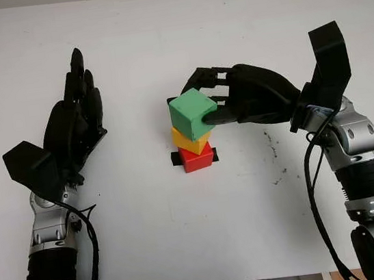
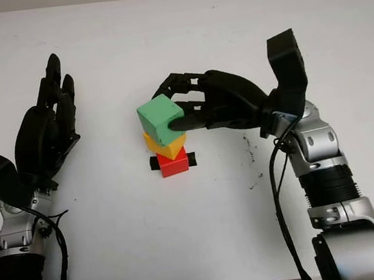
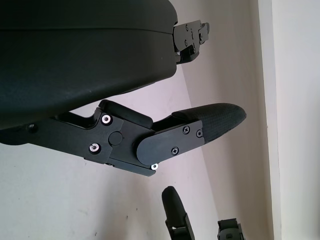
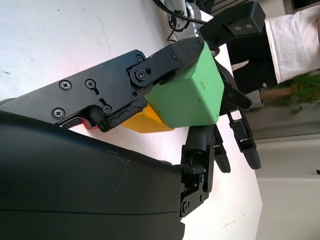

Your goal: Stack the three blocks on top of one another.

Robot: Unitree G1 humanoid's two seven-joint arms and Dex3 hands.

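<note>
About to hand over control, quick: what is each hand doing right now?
Left hand: open, holding nothing, over the table left of the stack.
Right hand: shut on the green block, at the top of the stack.

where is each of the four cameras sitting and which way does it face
Left eye view: on the head, facing forward and down at the white table; both arms enter from the bottom edge.
Right eye view: same head, a little aside; same scene.
Left wrist view: at the left wrist, along the open left hand over the table.
Right wrist view: at the right wrist, facing the right hand gripping the green block above the yellow block.
Shared: green block, right hand.
</note>
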